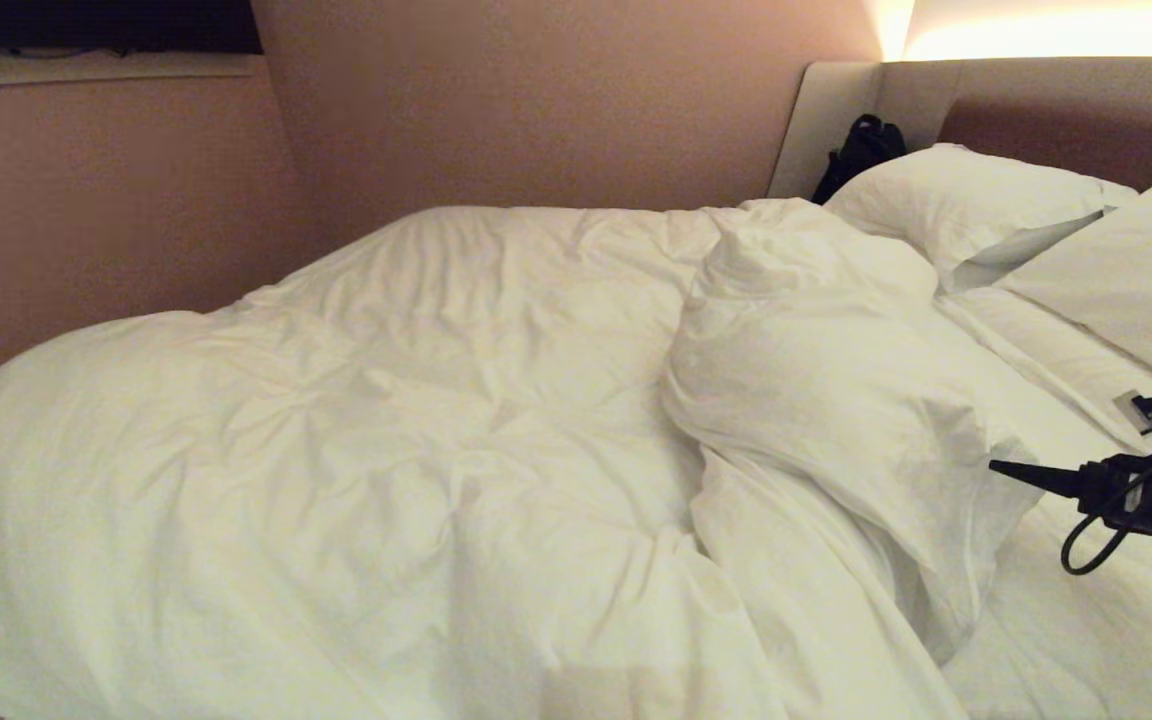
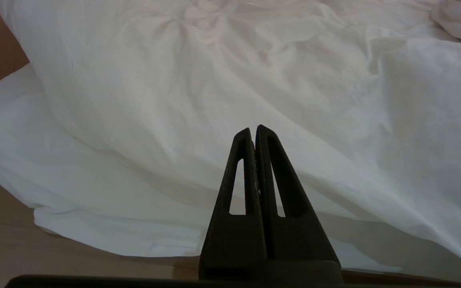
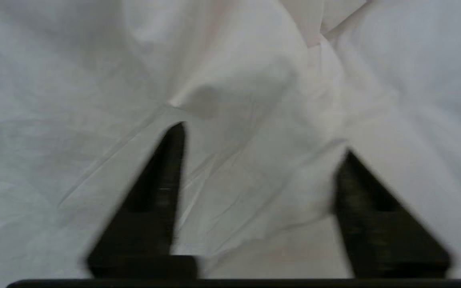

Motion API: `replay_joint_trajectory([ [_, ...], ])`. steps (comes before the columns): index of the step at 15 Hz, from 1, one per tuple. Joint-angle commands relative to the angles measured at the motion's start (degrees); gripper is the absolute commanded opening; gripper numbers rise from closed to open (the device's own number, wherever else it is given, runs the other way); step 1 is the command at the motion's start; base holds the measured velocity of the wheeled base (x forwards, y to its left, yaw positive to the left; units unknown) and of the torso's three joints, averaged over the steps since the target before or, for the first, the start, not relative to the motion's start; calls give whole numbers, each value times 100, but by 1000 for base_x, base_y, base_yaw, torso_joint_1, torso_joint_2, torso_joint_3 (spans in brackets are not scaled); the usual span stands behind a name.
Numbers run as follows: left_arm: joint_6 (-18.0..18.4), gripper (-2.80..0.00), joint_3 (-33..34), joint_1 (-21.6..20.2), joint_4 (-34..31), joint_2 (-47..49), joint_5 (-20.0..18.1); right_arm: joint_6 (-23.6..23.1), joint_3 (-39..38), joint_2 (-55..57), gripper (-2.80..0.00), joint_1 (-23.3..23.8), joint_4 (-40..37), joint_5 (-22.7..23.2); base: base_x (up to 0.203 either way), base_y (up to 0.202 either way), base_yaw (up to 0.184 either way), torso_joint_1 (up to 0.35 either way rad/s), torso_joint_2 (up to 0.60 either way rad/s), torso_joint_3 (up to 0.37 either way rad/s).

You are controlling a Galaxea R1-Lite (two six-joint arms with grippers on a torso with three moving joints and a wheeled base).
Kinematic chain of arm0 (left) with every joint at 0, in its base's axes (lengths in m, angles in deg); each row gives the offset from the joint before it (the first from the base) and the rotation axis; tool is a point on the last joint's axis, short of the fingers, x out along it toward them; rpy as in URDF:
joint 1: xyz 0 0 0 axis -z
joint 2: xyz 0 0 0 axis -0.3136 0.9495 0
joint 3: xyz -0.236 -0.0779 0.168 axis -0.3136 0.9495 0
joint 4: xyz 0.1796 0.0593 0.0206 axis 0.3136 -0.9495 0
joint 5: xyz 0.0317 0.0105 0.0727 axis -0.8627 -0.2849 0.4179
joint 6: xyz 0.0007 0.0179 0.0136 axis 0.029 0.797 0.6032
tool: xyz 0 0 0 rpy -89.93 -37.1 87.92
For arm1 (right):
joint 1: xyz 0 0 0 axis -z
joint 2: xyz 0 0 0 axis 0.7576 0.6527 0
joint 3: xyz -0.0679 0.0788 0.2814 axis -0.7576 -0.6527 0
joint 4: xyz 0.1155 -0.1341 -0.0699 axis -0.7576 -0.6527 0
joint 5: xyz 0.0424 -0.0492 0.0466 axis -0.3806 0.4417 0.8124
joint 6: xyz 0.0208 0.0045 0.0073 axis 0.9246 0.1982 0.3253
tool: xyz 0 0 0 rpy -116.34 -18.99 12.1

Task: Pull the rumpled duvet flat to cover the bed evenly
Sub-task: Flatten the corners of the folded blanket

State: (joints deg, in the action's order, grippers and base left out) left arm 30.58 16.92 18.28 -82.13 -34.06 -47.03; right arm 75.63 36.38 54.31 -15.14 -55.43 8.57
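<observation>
Against pinkish-brown walls, the bed (image 1: 1056, 350) fills the room's corner, its padded beige and brown headboard (image 1: 1036, 110) at far right with two white pillows (image 1: 976, 205) leaning there. The duvet (image 1: 386, 430), puffy and creased white cotton, lies bunched toward the left, a thick fold heaped right of centre. The right gripper (image 3: 260, 140) sits at the fold's right edge, fingers spread wide over wrinkled cloth. The left gripper (image 2: 253, 130), fingers pressed together, hangs off the duvet's near edge.

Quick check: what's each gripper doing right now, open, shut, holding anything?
Left gripper: shut, empty, parked off the duvet.
Right gripper: open, fingers either side of a duvet fold, not clamped.
</observation>
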Motion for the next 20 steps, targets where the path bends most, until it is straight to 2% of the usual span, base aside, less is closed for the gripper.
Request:
replay_joint_trajectory([
  [1, -3, -280, 0, 0, 5, 0, 4, -9, -2, -28, -280, 25, 16, 48, 0, 0, 0, 0, 0, 0],
  [8, -3, -280, 0, 0, 5, 0, 4, 0, -85, -164, -280, 187, -2, 137, 0, 0, 0, 0, 0, 0],
  [13, -3, -280, 0, 0, 5, 0, 4, 68, -533, -958, -280, 561, -23, 144, 0, 0, 0, 0, 0, 0],
  [20, -4, -280, 0, 0, 5, 0, 4, 971, -1123, -2400, -280, 1361, -46, 84, 0, 0, 0, 0, 0, 0],
])
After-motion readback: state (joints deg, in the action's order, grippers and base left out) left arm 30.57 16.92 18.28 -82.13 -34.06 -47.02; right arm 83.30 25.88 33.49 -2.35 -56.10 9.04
